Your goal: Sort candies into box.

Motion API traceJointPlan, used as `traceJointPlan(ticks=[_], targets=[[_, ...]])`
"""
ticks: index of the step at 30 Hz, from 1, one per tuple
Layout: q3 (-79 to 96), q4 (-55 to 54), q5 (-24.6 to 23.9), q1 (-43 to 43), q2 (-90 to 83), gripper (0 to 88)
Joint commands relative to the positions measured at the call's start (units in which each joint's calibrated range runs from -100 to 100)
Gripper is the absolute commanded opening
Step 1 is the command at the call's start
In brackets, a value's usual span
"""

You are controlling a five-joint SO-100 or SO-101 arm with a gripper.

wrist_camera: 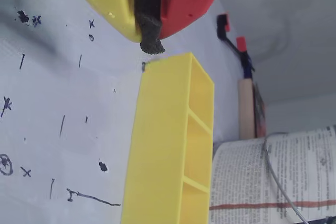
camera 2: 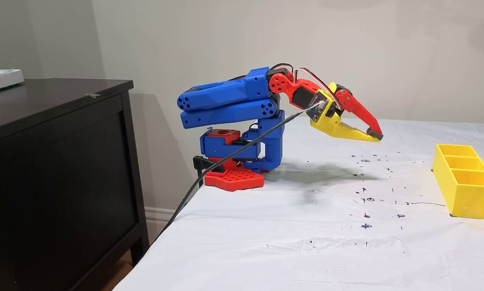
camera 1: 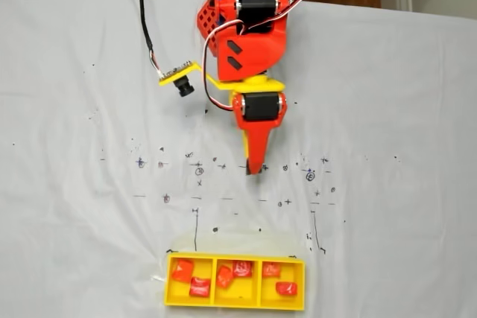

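Candies (camera 1: 235, 278): six, two per compartment, inside yellow box (camera 1: 235, 305) near table's front edge in a fixed view. Gripper (camera 1: 256, 169) clenched, empty, raised above marked sheet. Box at 6 o'clock from gripper, well apart, long axis 3-to-9. Sorting looks complete.

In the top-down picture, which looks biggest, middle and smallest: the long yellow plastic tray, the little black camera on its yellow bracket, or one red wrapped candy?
1. Long yellow plastic tray, clearly largest.
2. Little black camera on its yellow bracket; it sits nearer the lens, so slightly flattered.
3. Red wrapped candy, smallest.
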Motion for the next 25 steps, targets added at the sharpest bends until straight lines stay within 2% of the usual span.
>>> traceJointPlan(ticks=[1,18,25], targets=[[0.1,2.9,1.2,-0.4,-0.9,0.1],[0.4,5.8,-0.8,3.0,-0.9,0.1],[0.0,7.6,0.1,4.0,-0.9,1.8]])
